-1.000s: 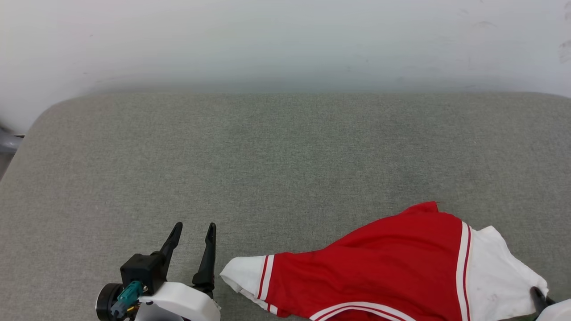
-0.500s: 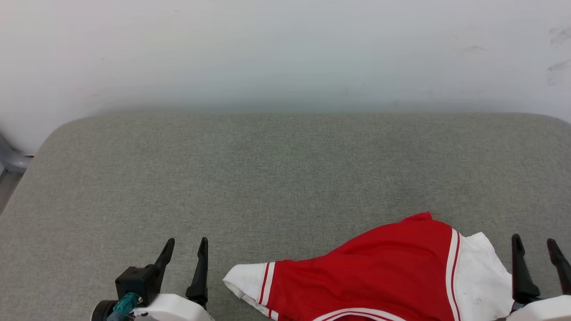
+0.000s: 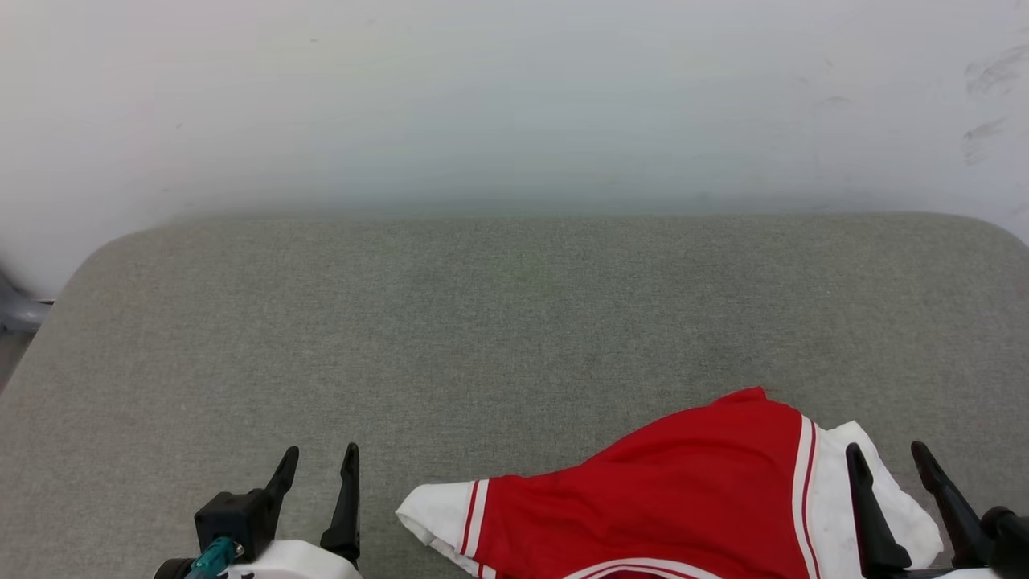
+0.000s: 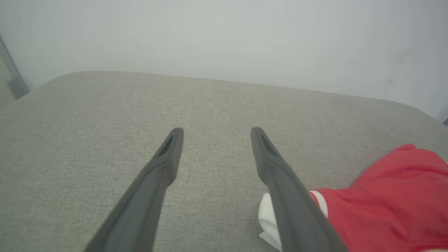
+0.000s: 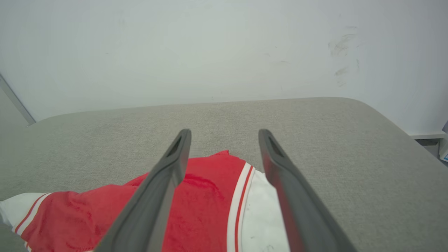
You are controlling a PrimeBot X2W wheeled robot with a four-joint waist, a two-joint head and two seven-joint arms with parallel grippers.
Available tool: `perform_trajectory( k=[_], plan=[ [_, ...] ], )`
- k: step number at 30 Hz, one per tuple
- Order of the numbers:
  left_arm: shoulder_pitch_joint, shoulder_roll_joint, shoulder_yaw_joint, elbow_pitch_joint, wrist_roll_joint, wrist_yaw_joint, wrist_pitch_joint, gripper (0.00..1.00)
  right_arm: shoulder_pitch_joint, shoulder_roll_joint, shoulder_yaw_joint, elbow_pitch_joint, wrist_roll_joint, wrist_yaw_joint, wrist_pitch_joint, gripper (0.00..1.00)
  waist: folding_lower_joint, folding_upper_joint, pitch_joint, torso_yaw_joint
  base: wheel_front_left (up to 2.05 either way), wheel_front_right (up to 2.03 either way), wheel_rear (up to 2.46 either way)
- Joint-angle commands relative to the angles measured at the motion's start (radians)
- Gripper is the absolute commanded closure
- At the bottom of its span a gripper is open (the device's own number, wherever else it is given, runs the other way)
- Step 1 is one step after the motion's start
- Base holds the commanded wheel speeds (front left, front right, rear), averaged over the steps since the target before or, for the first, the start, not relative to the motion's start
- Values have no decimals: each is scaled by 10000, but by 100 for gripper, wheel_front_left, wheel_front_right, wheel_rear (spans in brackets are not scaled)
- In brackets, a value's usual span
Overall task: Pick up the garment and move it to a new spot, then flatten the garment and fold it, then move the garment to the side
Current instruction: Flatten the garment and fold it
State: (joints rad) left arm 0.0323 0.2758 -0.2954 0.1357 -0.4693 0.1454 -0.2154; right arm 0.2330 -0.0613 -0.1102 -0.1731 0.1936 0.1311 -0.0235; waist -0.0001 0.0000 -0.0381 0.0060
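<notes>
Soft, limp garment [image 3: 667,498] at lower right likely pinches best at its sleeves [image 3: 434,508]; left gripper [image 3: 321,450] and right gripper [image 3: 887,448] jaws gape empty.

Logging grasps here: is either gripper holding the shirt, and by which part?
Nothing is held. The left gripper and the right gripper are both open, and the garment lies on the grey surface.

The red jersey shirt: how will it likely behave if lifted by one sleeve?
Probably floppy: the red jersey shirt lies rumpled, so it should droop from any pinch. Likely light, being thin cloth. Pushed, it would probably bunch on the grey cushion.
</notes>
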Motion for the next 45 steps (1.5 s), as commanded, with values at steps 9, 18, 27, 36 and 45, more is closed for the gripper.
perform_trajectory(
  k=[9,18,27,36,45],
  plan=[
    [-470,676,-592,164,-640,-462,3307,0,354,116,312,-909,188,-7,697,0,1,0,41,-186,0,0,0],
    [-1453,1115,-1317,-30,-1170,-887,6494,0,38,120,522,-754,479,-7,792,0,1,0,523,-478,0,0,0],
    [-2349,1291,-2054,606,-1080,-1277,8245,0,-331,117,543,-577,716,-7,683,0,1,0,1121,-745,0,0,0],
    [-2305,1144,-2896,1857,-1604,-1836,10112,100,-575,117,499,-257,950,-5,720,0,1,0,1324,-998,0,0,0],
    [-2277,1281,-2026,1215,-1480,-1317,8420,100,-713,42,29,314,1448,-7,1300,0,1,0,1065,-919,0,0,0]
  ],
)
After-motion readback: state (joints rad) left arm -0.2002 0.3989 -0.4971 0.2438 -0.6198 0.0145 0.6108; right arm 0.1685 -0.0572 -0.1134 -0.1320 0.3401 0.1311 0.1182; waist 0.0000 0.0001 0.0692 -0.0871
